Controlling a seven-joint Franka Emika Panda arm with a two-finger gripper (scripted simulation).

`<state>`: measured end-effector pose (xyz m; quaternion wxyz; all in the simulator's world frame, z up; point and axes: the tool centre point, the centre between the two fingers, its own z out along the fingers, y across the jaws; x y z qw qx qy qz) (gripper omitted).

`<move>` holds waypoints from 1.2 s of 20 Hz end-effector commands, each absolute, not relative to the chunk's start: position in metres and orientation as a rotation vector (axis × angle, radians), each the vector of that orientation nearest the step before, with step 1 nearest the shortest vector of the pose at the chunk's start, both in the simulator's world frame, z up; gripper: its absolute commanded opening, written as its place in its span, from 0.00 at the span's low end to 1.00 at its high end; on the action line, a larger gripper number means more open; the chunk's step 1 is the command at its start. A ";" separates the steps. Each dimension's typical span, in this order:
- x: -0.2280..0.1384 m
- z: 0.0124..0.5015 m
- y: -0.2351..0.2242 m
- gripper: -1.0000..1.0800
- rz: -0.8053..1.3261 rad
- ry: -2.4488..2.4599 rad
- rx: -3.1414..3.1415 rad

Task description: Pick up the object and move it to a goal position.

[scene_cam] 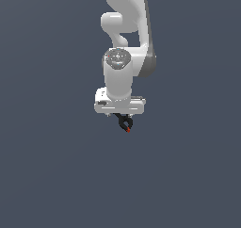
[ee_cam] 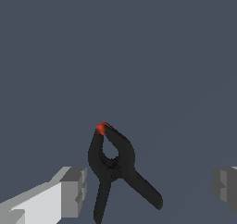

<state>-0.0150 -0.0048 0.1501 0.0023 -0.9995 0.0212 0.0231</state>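
Note:
The object (ee_cam: pixel 115 163) is a small black spring clamp with a bright red tip (ee_cam: pixel 102 127), lying on the dark grey floor. In the wrist view it sits between my two grey fingers, nearer one of them (ee_cam: pixel 71 190) than the other (ee_cam: pixel 227 186), and neither touches it. My gripper (ee_cam: pixel 148 190) is open wide. In the exterior view the object (scene_cam: pixel 125 123) shows just under the white hand (scene_cam: pixel 119 104), its red tip pointing down in the picture. My gripper's fingers are hard to make out there.
The white arm (scene_cam: pixel 124 43) rises above the hand in the exterior view. Plain dark grey floor (scene_cam: pixel 56 175) lies all around, with no other objects or edges in sight.

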 end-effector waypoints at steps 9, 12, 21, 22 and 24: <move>-0.037 0.117 0.005 0.96 0.047 -0.103 -3.139; -0.049 0.103 0.010 0.96 0.034 -0.187 -3.137; -0.076 0.074 0.021 0.96 0.005 -0.366 -3.121; -0.078 0.073 0.022 0.96 0.004 -0.376 -3.119; -0.080 0.071 0.023 0.96 0.001 -0.391 -3.117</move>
